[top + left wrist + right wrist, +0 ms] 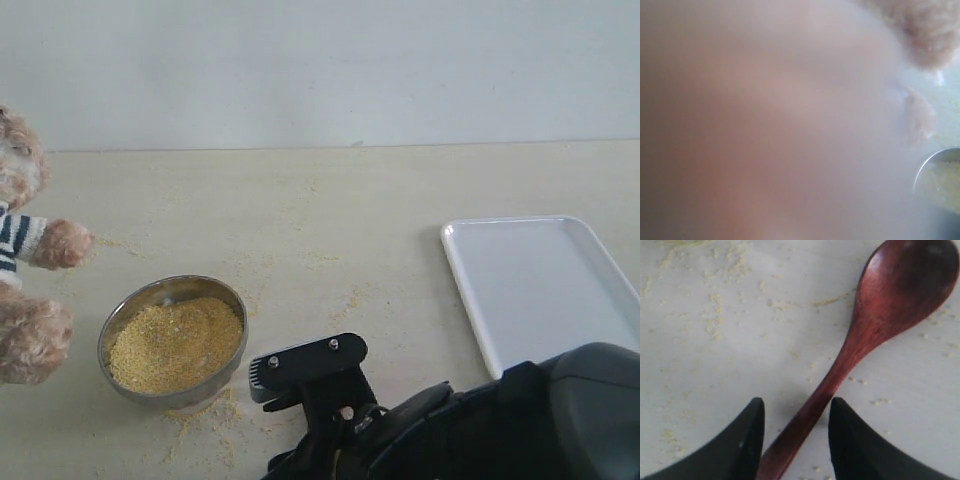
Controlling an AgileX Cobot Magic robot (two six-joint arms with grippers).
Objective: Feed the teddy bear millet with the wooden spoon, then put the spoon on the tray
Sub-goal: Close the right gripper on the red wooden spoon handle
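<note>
Wooden spoon (865, 335) only in right wrist view | right pincer (796, 400) released astride handle | left pincer: cannot tell

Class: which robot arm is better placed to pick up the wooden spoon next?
Right. Its open hand straddles the handle of the wooden spoon on the table. The left wrist view shows only blur, teddy bear fur and the metal bowl rim, no spoon.
</note>
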